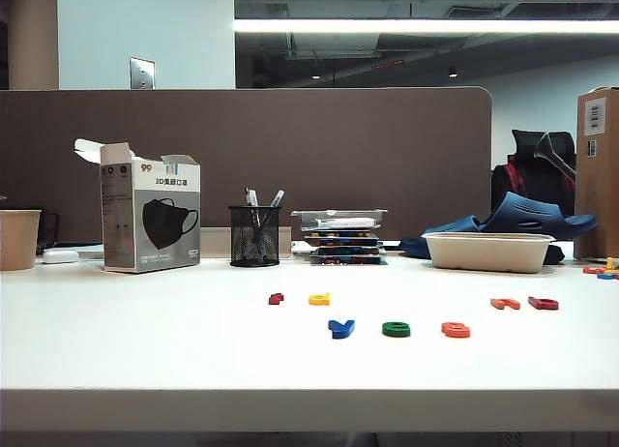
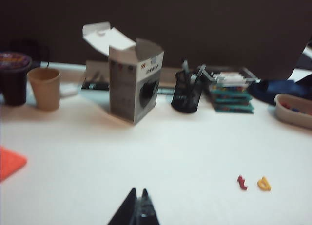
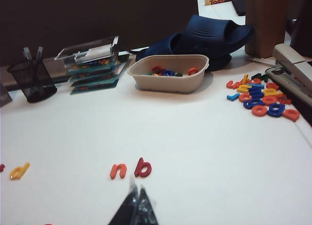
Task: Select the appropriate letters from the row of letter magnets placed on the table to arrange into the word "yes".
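you've got blue y (image 1: pixel 340 328), green e (image 1: pixel 396 329), orange-red s (image 1: pixel 456 329) lined up lower centre of ext view, in front of the leftover row, so "yes" reads. left gripper (image 2: pixel 138 207) & right gripper (image 3: pixel 136 205) fingers together, empty, clear of letters.

Blue (image 1: pixel 340 328), green (image 1: pixel 396 329), orange-red (image 1: pixel 456 329) letters; white table (image 1: pixel 145 341).

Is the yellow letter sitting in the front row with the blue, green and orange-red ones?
No. In the exterior view the yellow letter lies behind the blue letter, beside the dark red letter.
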`<state>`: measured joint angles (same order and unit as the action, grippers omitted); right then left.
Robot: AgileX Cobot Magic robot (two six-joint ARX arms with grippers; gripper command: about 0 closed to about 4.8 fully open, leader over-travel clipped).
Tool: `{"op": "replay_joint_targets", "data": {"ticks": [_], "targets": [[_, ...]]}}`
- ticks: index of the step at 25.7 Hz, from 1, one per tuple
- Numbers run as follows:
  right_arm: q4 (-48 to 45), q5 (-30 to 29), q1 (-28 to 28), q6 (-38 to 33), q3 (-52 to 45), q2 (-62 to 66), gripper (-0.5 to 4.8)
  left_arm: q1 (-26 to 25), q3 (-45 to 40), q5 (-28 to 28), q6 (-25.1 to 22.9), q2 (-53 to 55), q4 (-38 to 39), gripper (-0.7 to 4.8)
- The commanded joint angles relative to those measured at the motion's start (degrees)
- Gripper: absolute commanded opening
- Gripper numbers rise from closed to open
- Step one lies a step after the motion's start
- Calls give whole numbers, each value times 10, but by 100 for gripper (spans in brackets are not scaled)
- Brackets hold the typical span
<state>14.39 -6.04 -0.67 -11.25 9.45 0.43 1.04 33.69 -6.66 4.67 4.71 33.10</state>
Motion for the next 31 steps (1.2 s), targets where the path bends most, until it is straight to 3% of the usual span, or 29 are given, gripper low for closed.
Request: {"op": "replay_joint_targets", "data": {"ticks": [1,7,16,31], "targets": [[-38,6,0,8,-20,-4,-6,2,-57,0,-2,-42,-70,-6],[-50,16,0,28,-38,-4,-6,2,-117,-11,-1,-46,-128,-6],[-131,23,0,43,-90,-4,-6,2,-237,-4,3,-46,-285,-6],[-147,62,0,73,-96,-4,-6,2,-333,7,-3,-46,-402,-6]]}}
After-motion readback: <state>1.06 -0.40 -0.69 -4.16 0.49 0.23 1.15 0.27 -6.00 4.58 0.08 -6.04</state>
